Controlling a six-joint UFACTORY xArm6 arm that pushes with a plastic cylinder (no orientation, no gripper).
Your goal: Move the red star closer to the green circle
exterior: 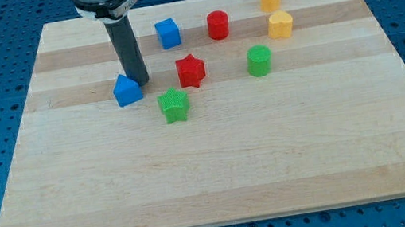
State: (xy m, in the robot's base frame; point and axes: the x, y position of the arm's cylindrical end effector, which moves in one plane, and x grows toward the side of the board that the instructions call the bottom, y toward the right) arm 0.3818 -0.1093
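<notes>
Jawless, my tip [141,82] touches the blue block [127,90]; the red star [190,71] sits just right, the green circle [259,61] beyond. Light and slippery, I'd judge: push its left points squarely.

Star [190,70] between tip [141,82] and circle [259,61].

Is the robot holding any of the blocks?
No, nothing is held. I have no gripper, only a rod. My tip rests on the board right beside the blue block, on the view's left of the red star.
</notes>
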